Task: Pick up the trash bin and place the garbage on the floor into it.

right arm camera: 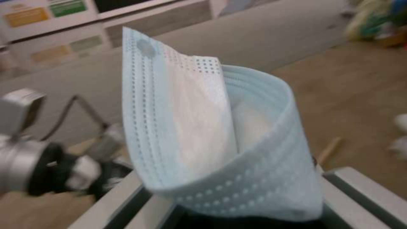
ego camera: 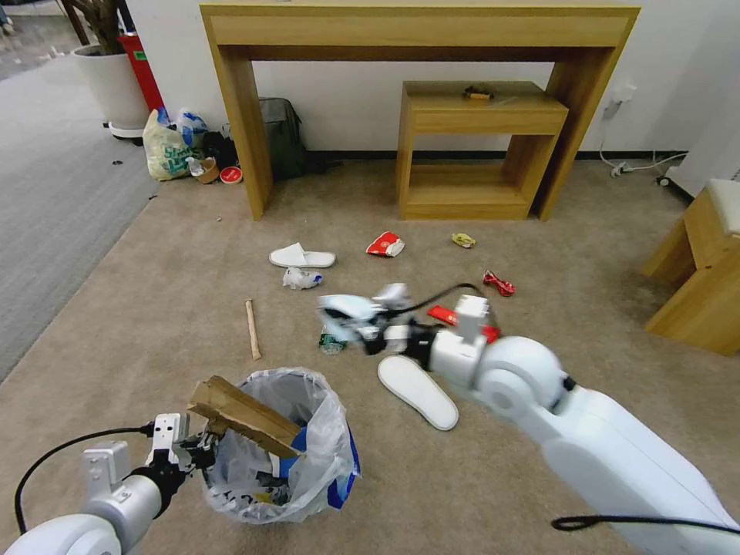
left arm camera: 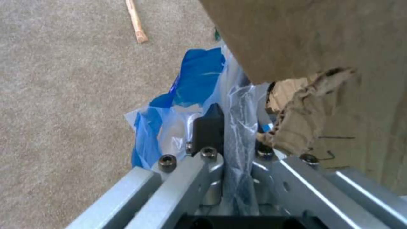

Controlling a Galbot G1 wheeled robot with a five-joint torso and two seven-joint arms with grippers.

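Note:
The trash bin, pale under its crinkly bag, stands near me on the floor with a cardboard strip sticking out. My left gripper is shut on its bagged rim. My right gripper hangs above the carpet, shut on a pale blue face mask. Garbage lies around it: two white slippers, a green-label bottle, a wooden stick, red wrappers and a yellow wrapper.
A tall wooden desk and a low shelf stand against the far wall. A pale-yellow shopping bag and a backpack sit far left. At the right is a wooden stool. Grey carpet runs along the left.

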